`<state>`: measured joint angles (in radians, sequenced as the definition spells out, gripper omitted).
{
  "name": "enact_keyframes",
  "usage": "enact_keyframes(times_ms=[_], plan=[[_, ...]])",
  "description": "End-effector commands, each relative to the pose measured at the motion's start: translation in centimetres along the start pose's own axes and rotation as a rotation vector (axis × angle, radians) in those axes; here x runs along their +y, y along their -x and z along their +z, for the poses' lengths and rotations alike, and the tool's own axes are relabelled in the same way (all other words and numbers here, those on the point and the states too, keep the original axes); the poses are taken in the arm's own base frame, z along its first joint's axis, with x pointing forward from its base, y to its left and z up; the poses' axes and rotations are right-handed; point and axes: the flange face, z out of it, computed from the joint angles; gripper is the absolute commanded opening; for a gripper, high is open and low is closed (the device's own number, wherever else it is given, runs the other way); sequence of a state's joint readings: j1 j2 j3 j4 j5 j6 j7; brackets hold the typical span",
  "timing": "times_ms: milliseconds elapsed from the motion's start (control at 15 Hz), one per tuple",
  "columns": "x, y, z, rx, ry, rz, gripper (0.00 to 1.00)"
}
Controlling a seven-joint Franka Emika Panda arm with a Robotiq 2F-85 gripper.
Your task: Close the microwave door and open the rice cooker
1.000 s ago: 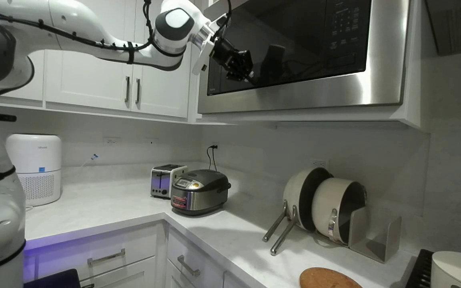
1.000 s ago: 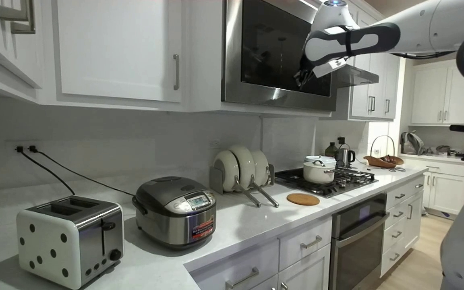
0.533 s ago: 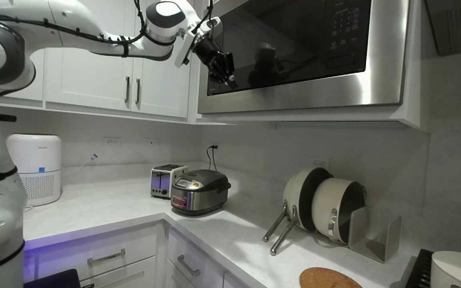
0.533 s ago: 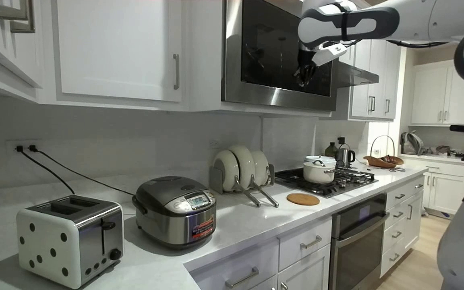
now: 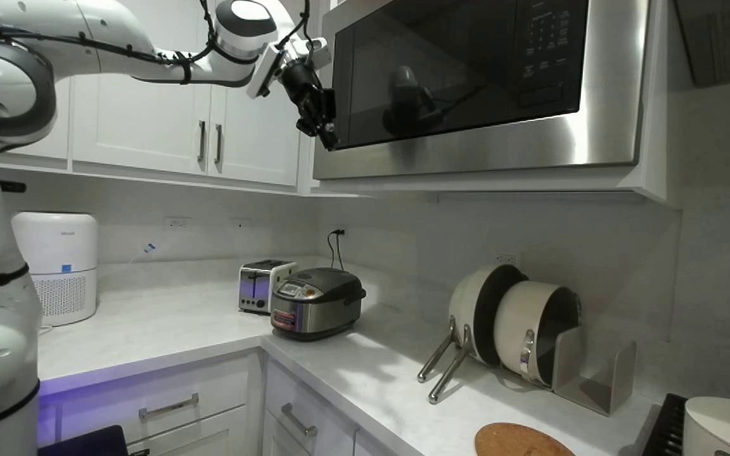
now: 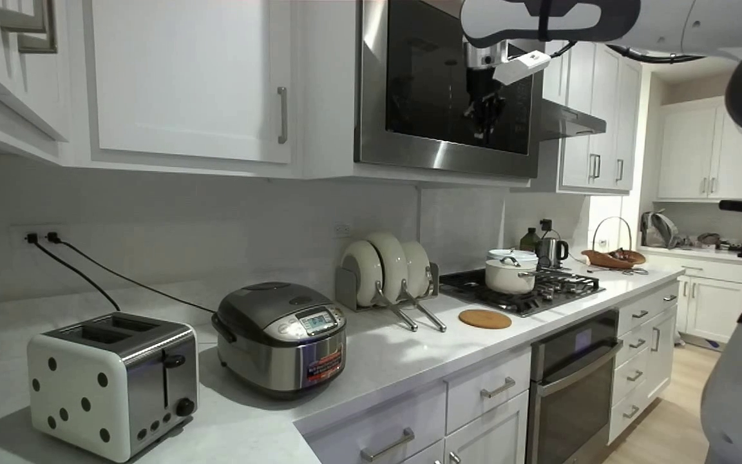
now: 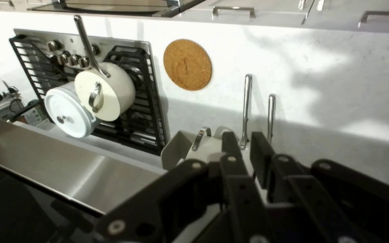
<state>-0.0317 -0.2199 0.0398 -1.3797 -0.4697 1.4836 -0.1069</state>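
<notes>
- In an exterior view, the Robotiq gripper (image 5: 328,137) had withdrawn from the overhead microwave door (image 5: 447,69); closing seemed done.
- In an exterior view, the rice cooker (image 6: 281,348) sat closed beside the toaster (image 6: 113,386).
- Wrist view: fingers (image 7: 229,145) stood slightly apart.

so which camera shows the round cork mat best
The wrist view: it shows the cork mat whole, nearly face-on, dark marking included. Both exterior views show it slanted: whole but smaller in an exterior view, cut by the picture's bottom edge in an exterior view.
</notes>
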Motion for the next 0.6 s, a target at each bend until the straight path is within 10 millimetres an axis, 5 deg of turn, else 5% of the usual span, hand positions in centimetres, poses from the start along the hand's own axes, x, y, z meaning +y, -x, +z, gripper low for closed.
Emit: enact_keyframes(times_ms=[0,400,533], plan=[[-1.8,0.8,-2.0,-0.081,-0.025,-0.006,0.5],[-2.1,3.5,-2.2,-0.251,-0.114,0.049,0.94],[-1.9,4.4,-1.9,-0.289,-0.16,0.087,1.0]])
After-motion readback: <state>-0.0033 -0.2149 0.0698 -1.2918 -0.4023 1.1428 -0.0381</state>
